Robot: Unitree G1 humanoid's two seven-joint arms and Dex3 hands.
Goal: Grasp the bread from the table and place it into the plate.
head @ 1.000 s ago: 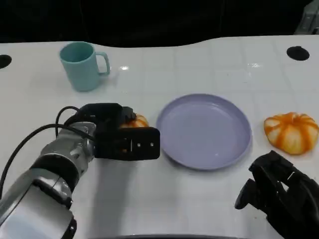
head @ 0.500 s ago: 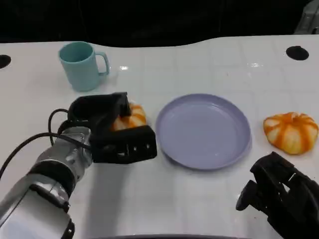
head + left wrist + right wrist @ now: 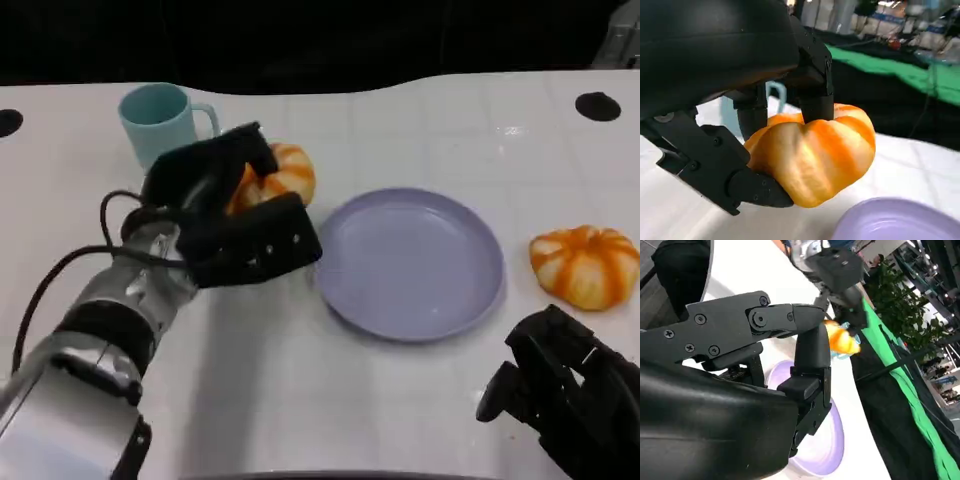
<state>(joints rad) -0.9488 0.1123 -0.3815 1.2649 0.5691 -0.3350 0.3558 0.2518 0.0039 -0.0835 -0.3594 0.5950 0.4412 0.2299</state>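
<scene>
Since the earlier frames, the left hand (image 3: 225,215) has risen from the table with the bread (image 3: 275,175) and carried it up and toward the cup; the bread no longer rests on the table surface.

Head view: the left hand grips the bread, fingers closed over and under it, left of the plate (image 3: 410,262) and just beside the teal cup (image 3: 160,115). The plate is lavender and holds nothing. What the cup holds cannot be told. A second bread (image 3: 585,265) lies on the table (image 3: 300,390) to the right of the plate, apart from its rim. The right hand (image 3: 560,395) sits low at the near right, fingers curled in, holding nothing.

Left wrist view: the black fingers (image 3: 817,95) clamp the orange-striped bread (image 3: 815,155) from above and below. The plate rim (image 3: 890,222) lies beneath it.

Right wrist view: the right hand's fingers (image 3: 810,360) are folded in, with the plate (image 3: 827,445) beyond them and the left hand (image 3: 837,277) with the bread (image 3: 842,340) farther off.
</scene>
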